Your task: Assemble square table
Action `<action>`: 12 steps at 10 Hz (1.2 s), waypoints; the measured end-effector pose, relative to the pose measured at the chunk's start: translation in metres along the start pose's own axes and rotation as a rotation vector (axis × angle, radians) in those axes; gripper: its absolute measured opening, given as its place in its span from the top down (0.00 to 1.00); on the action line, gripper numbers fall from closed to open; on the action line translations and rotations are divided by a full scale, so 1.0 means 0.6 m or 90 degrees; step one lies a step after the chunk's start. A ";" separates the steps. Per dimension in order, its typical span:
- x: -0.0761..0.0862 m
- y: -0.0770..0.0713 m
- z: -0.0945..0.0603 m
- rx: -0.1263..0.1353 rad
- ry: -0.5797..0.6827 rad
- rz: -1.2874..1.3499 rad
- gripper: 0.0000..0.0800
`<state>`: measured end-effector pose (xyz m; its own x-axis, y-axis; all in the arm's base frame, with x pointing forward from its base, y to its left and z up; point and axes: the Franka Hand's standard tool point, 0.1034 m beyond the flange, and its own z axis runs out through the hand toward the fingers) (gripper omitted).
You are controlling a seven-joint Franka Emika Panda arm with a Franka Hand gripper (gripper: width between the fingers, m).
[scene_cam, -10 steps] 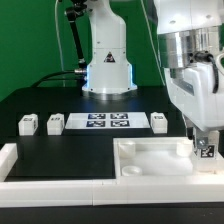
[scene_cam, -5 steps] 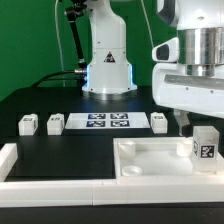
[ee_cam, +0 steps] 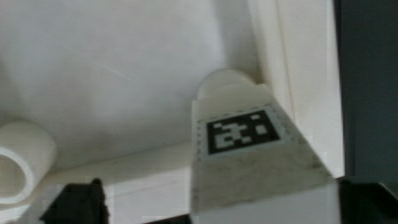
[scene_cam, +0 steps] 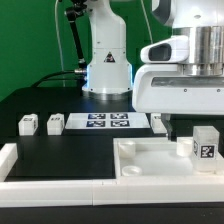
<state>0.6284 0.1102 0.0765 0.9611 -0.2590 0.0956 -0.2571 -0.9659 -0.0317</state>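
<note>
The square table's white slab (scene_cam: 150,160) lies at the front, toward the exterior view's right. One tagged white leg (scene_cam: 204,148) stands upright on its right part. My gripper (scene_cam: 196,124) hangs just above that leg, open and holding nothing. In the wrist view the leg (ee_cam: 240,140) rises between my dark fingertips (ee_cam: 80,200), with the gripper (ee_cam: 222,205) open around its top and the slab (ee_cam: 107,70) beneath. Three more legs rest on the black table: two (scene_cam: 29,124) (scene_cam: 55,124) at the left and one (scene_cam: 159,122) by the marker board.
The marker board (scene_cam: 106,122) lies flat at mid-table. White border rails (scene_cam: 60,172) run along the front and the left edge. The arm's base (scene_cam: 108,70) stands behind the board.
My gripper has opened and let go of the leg. The leg stays standing on the slab's right part.
</note>
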 end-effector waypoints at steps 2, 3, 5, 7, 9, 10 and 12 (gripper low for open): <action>0.000 -0.001 0.000 0.000 0.000 0.014 0.53; -0.001 -0.002 0.000 0.004 -0.002 0.077 0.53; -0.002 -0.003 0.001 0.004 -0.002 0.166 0.64; -0.005 -0.006 0.002 0.004 -0.007 0.261 0.64; 0.001 -0.013 0.003 -0.017 -0.036 0.414 0.64; 0.005 -0.012 0.003 -0.026 -0.053 0.499 0.64; 0.005 -0.007 0.005 -0.012 -0.081 0.702 0.64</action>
<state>0.6324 0.1136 0.0740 0.2080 -0.9749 -0.0795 -0.9781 -0.2069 -0.0213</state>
